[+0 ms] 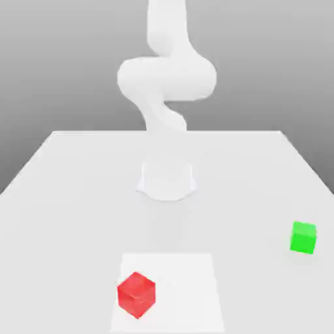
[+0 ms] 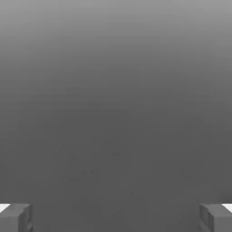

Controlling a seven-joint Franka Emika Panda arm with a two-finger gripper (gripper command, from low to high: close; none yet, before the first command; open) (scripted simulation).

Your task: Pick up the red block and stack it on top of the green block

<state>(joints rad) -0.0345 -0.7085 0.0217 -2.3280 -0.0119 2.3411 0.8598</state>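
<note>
Red block (image 1: 136, 294): near worktop (image 1: 72, 189) front edge, on a lighter square patch.
Green block (image 1: 303, 237): well apart (exterior view's right), open room around.
Tool (image 2: 116, 217): spread, gripping nothing.

The arm (image 1: 166, 85) is plain white, with thick rounded segments on a round white base (image 1: 166, 181). The fingertips (image 2: 16, 217) are grey, blocky, white-edged.

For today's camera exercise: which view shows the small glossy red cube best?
The exterior view: the small glossy red cube sits in full sight on the white table. The hand view gives grey background between the open gripper fingertips.
</note>
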